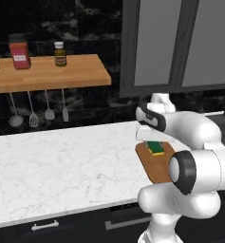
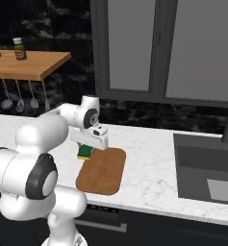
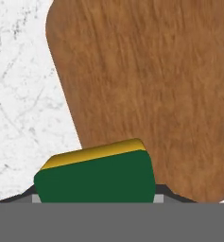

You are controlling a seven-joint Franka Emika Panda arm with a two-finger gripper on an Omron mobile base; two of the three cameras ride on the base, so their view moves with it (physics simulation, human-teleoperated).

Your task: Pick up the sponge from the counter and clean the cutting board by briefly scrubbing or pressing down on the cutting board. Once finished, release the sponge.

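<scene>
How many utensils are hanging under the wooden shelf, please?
4, in a row below the wooden shelf: a ladle leftmost, then a slotted turner, a spoon and a spatula rightmost.

Green-yellow sponge, brown cutting board, white-veined counter

The sponge sits over the cutting board's edge, board lying on the counter.
</scene>
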